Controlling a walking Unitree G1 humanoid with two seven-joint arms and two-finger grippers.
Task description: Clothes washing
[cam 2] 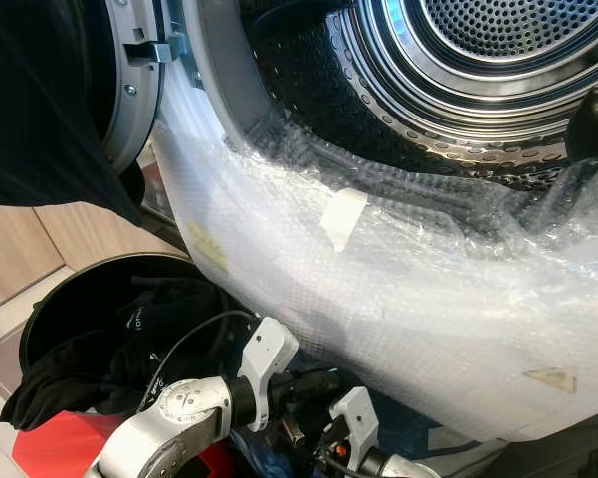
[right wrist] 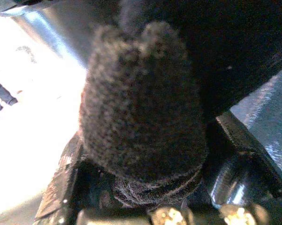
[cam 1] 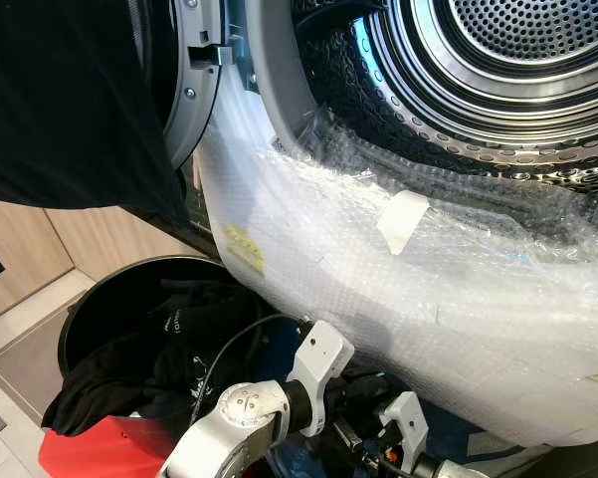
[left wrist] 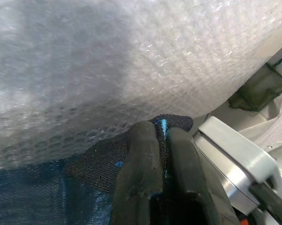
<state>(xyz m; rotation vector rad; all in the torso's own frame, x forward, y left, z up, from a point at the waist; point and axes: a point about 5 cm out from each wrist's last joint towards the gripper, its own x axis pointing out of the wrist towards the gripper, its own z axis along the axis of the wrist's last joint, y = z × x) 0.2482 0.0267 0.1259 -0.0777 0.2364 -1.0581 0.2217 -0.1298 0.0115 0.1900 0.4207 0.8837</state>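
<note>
The washing machine's drum (cam 1: 517,70) stands open at the upper right, its front wrapped in bubble wrap (cam 1: 398,289). A black basket (cam 1: 85,309) at the lower left holds dark clothes (cam 1: 149,368). My left arm (cam 1: 244,413) reaches under the wrapped front. There my left gripper (left wrist: 162,136) is shut on a dark mesh cloth (left wrist: 101,161) with blue in it. My right arm's wrist (cam 1: 403,418) sits just beside it. In the right wrist view a dark fuzzy cloth (right wrist: 141,108) covers the right gripper.
A black garment (cam 1: 60,100) hangs at the upper left, in front of the open door's rim (cam 1: 194,90). Something red (cam 1: 104,448) lies in front of the basket. Blue fabric (cam 1: 453,433) lies under the machine's front. Wooden panels and pale floor (cam 1: 20,299) are at the left.
</note>
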